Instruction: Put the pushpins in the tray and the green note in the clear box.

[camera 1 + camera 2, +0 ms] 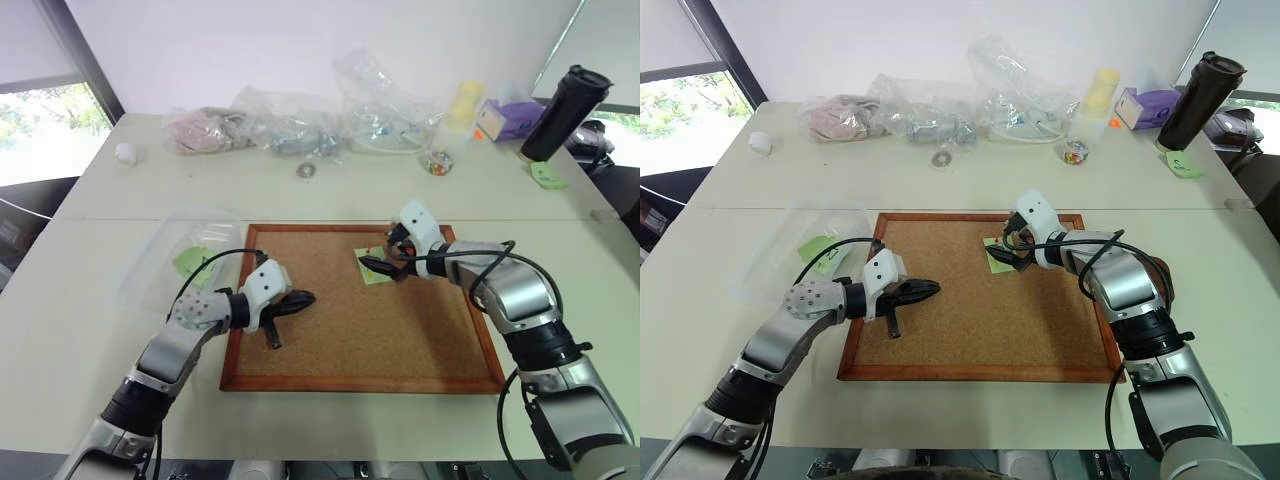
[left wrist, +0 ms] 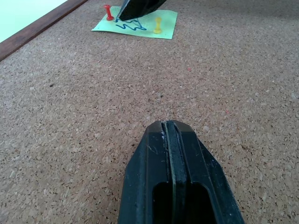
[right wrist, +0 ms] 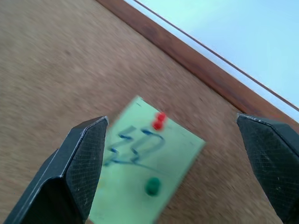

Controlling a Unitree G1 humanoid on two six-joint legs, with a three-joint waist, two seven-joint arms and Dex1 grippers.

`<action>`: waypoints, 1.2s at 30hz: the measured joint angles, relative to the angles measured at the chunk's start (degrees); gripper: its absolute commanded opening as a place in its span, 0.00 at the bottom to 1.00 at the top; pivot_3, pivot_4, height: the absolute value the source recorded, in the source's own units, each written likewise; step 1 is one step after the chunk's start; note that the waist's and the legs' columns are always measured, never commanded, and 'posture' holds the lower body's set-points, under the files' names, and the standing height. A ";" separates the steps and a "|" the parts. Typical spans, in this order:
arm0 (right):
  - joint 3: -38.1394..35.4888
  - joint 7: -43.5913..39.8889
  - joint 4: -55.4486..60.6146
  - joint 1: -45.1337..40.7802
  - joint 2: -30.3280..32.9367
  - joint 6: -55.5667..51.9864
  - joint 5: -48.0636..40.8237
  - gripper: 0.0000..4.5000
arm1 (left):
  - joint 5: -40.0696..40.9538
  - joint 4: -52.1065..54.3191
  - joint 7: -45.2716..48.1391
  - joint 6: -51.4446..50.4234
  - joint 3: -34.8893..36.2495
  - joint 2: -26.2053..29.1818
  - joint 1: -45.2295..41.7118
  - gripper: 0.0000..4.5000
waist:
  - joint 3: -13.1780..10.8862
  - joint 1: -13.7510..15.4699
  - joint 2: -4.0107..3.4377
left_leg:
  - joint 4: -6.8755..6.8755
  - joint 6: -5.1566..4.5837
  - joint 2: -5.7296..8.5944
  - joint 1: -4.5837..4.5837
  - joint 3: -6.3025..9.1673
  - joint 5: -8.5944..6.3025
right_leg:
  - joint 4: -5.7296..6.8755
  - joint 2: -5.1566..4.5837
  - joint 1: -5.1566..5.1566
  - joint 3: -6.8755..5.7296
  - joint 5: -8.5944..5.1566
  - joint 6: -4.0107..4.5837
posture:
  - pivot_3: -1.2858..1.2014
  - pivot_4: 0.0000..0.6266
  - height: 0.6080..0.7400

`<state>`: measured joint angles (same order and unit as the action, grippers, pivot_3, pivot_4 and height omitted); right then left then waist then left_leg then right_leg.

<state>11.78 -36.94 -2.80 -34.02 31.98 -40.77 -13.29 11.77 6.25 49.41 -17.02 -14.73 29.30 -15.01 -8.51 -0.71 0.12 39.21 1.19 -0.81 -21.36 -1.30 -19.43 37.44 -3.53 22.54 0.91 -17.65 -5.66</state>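
Hovering wide open, empty, right claw (image 3: 173,163) straddles pinned green note (image 3: 149,186); left claw (image 2: 174,140) shut, empty.

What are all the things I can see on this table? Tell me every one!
cork board: one, brown, wood-framed, table centre
green notes: three, pale green, one scribbled and pinned on the board, one in the clear box, one by the black bottle
pushpins: three, red, yellow and green, stuck in the note
clear box: one, transparent, left of the board
plastic bags: several, clear, far edge
pin jar: one, clear
black bottle: one, far right
left gripper: shut, over the board
right gripper: open, above the note
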 measured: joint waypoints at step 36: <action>-5.47 -0.70 5.83 -3.17 -0.83 -7.98 0.74 0.01 | -0.02 2.75 -2.11 -1.69 0.02 -0.17 2.71 0.00 | 0.01 -0.12 -0.01 | -0.02 -0.22 -0.02 -0.02 0.01 -0.13 | 0.01 -0.03 0.05 0.00 0.01 -0.01 | 0.52 0.24 1.00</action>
<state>6.31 -37.64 3.03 -37.19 31.15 -48.75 -12.55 11.76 9.01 47.30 -18.71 -14.71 29.13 -12.30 -8.50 -0.83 0.11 39.19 0.97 -0.84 -21.38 -1.28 -19.55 37.46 -3.57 22.59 0.91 -17.65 -5.67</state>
